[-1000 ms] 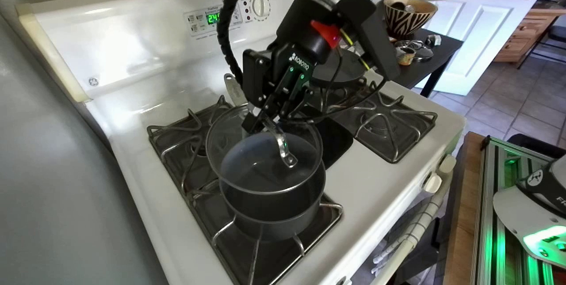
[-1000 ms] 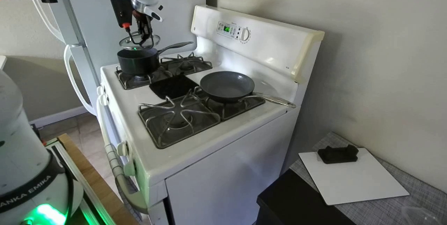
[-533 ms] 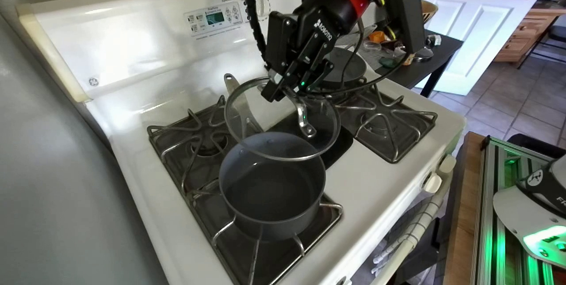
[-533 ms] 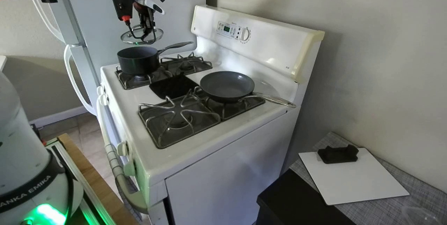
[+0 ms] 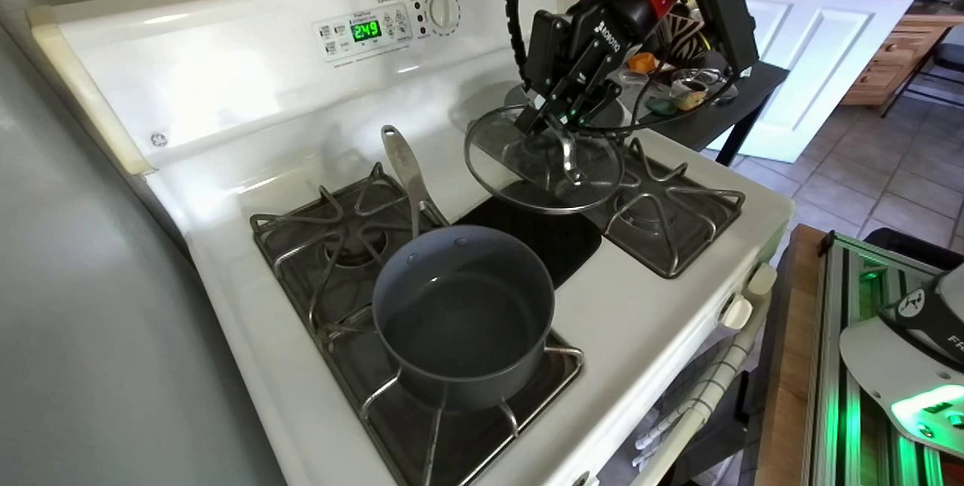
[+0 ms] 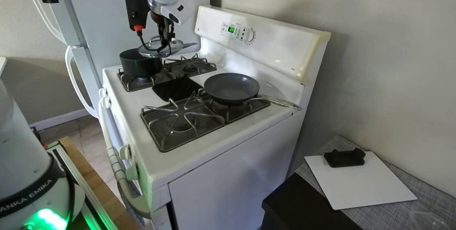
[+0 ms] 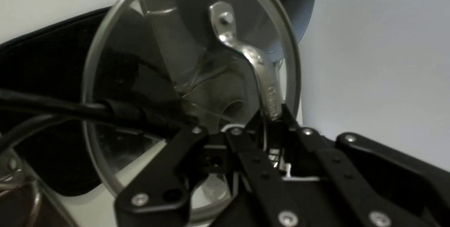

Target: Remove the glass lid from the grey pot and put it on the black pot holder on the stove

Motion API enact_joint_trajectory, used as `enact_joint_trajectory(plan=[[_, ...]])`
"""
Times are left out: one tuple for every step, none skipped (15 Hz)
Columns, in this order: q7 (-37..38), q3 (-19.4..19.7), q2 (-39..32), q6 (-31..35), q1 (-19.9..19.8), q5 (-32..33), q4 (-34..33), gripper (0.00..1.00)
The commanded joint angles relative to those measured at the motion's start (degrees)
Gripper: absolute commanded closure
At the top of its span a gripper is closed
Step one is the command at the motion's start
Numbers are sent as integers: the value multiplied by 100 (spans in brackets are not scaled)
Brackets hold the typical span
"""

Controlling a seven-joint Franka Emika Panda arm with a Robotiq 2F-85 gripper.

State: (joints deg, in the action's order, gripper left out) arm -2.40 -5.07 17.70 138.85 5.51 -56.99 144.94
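My gripper [image 5: 555, 122] is shut on the silvery strap handle [image 7: 262, 75] of the glass lid [image 5: 516, 173]. In the wrist view, the fingers stand on either side of the handle and the lid [image 7: 140, 44] spreads beyond them. The lid hangs in the air, slightly tilted, beyond the pot holder's far part in an exterior view. The grey pot [image 5: 467, 365] stands uncovered on a burner grate, and it also shows in an exterior view [image 6: 139, 64]. The black pot holder [image 5: 561, 245] lies flat between the grates, and it also shows in the wrist view [image 7: 45, 58].
A shallow dark pan [image 6: 231, 85] sits on a rear burner beside the pot holder. A raised burner grate [image 5: 651, 207] stands at the front. The pot's long handle [image 5: 407, 166] points toward the stove's back panel [image 5: 248, 56]. A black cable [image 5: 648, 124] loops beside the gripper.
My gripper carries the lid from above the grey pot sideways, away from it toward the pot holder and pan side. It lowers somewhat in the last half second. The pot stays still.
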Motion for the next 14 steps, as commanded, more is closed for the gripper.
enact_joint_trajectory(plan=[[-27,202,168,-157,-198,296,241,100],[-82,247,117,-179,-218,347,242,100],[-150,259,134,-102,-230,388,314,100],[-263,306,103,-136,-225,378,349,100],[-405,331,51,-61,-206,299,372,100],[-563,358,2,-51,-172,201,385,100],[-709,380,-77,-51,-146,120,389,100],[-844,389,-147,-8,-129,33,402,100],[-967,403,-238,-13,-121,-39,395,100],[-1069,419,-343,-38,-126,-79,381,100],[-1119,437,-429,-203,-128,-88,342,100],[-882,339,-310,-16,-186,99,393,99],[-944,343,-383,-22,-185,71,392,99],[-991,345,-439,-23,-185,50,390,99]])
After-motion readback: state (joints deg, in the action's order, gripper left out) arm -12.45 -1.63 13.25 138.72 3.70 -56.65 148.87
